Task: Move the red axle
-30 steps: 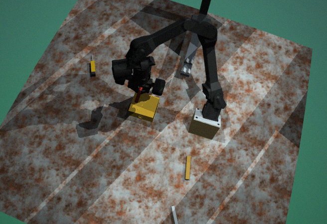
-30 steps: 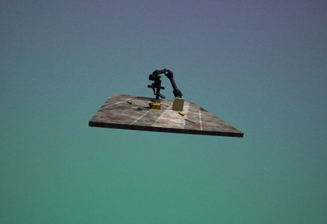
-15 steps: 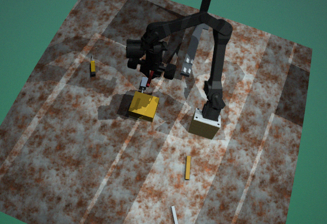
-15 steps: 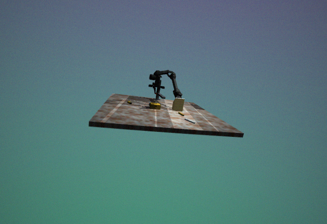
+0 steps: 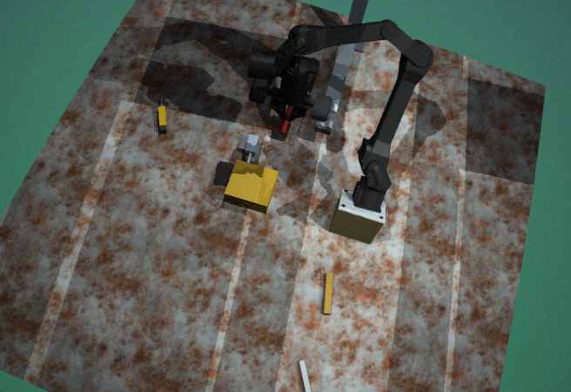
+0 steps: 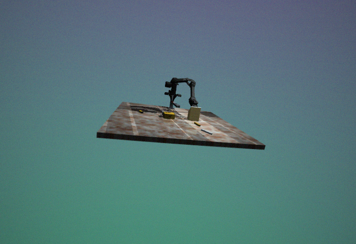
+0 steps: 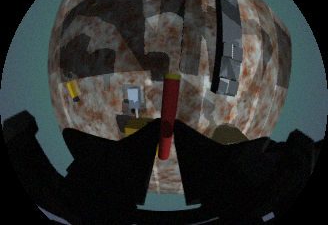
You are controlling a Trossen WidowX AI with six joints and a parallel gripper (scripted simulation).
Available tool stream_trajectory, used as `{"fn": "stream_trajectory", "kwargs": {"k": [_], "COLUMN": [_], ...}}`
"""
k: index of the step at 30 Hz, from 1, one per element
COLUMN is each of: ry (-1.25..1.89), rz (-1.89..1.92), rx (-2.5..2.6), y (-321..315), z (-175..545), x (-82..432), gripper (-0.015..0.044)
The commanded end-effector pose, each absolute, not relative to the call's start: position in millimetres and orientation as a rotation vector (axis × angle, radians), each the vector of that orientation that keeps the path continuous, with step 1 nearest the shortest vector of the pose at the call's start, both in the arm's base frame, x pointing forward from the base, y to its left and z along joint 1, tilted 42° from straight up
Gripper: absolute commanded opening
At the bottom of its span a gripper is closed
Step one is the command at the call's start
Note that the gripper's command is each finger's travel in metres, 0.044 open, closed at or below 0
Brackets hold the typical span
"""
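End effector (image 5: 289, 110) (image 6: 171, 106) (image 7: 167, 122) clamped around 1 red axle (image 5: 285, 125) (image 7: 169, 114), near the yellow block (image 5: 251, 186) (image 6: 169, 115) (image 7: 136, 127), writing too small to read.

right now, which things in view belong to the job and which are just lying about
for the job:
- red axle
- yellow block, probably the beam
- grey bracket, apparently with the V-blocks

apparently just lying about:
- yellow bar
- whitish strip
- yellow-and-black piece
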State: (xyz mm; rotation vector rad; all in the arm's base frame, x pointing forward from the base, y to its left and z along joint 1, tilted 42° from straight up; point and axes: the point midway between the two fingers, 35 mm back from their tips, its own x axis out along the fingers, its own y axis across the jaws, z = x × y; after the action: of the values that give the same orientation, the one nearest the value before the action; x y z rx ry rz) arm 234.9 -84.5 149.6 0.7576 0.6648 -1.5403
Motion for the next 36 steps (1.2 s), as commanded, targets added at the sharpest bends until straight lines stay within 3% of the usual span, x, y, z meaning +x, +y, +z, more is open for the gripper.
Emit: {"fn": "stream_trajectory", "kwargs": {"k": [1, 20, 36], "ry": [0.661, 0.628, 0.628], "rz": [-1.546, -1.574, -1.575], "rx": [0.743, 0.706, 0.703], "y": [-96.2, -130.3, -138.5], "z": [158.0, 183.8, 175.9], "x": [217.9, 140.9, 137.4], "gripper": [0.0, 0.0, 0.0]}}
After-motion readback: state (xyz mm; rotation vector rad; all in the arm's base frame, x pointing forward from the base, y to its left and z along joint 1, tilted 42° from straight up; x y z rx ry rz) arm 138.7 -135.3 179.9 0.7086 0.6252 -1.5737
